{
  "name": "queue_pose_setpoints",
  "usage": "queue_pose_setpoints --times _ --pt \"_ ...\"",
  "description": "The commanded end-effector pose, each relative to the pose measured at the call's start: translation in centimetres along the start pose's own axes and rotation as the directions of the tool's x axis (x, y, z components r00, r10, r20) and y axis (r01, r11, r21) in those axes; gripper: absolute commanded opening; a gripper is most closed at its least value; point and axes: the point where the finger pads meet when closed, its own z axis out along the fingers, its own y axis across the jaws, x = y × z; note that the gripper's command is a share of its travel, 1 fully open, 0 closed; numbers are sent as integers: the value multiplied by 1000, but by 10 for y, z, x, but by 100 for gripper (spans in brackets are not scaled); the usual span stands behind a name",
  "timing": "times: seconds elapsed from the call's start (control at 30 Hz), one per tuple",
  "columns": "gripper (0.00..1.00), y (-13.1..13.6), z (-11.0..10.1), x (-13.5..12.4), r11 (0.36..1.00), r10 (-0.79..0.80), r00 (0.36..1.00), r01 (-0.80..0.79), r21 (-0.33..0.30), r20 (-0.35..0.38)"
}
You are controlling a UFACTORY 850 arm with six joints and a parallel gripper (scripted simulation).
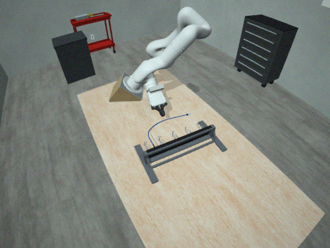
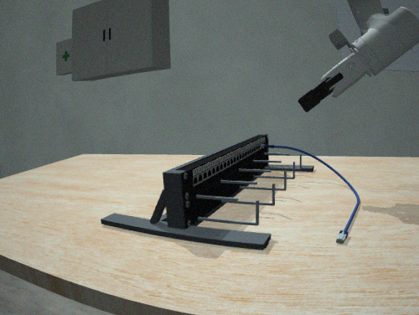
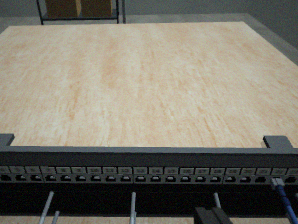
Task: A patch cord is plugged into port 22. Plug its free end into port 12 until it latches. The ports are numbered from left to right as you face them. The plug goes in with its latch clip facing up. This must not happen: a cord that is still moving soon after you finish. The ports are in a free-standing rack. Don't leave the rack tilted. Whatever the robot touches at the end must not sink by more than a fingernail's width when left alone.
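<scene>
A dark free-standing rack (image 1: 179,142) (image 2: 180,197) (image 3: 145,156) with a row of ports stands upright on the wooden table. A blue patch cord (image 1: 163,123) (image 2: 335,176) (image 3: 281,192) is plugged into a port near one end of the row. It arcs away to its free plug (image 1: 188,114) (image 2: 343,237), which lies on the table in front of the rack. My gripper (image 1: 162,112) (image 2: 310,101) (image 3: 212,216) is shut on nothing. It hangs in the air above and in front of the rack, well clear of the free plug.
Thin metal cable hooks (image 2: 235,201) stick out from the rack's front towards the plug. The rack's flat feet (image 1: 145,163) (image 2: 188,232) rest on the table (image 1: 198,198). A tan wedge base (image 1: 123,92) carries the arm. A black drawer cabinet (image 1: 264,49), a dark box (image 1: 73,57) and a red cart (image 1: 96,30) stand on the floor far off.
</scene>
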Motion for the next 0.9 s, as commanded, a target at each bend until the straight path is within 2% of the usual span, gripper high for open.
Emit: queue_pose_setpoints --times 0.0,0.47,0.73,0.87 --pt "0 0 -16 1 1000 -1 1000 1 1 0" --pt "0 3 -20 1 1000 -1 1000 1 1 0" --pt "0 19 -20 1 1000 -1 1000 1 1 0" --pt "0 37 -20 1 1000 -1 1000 1 1 0"
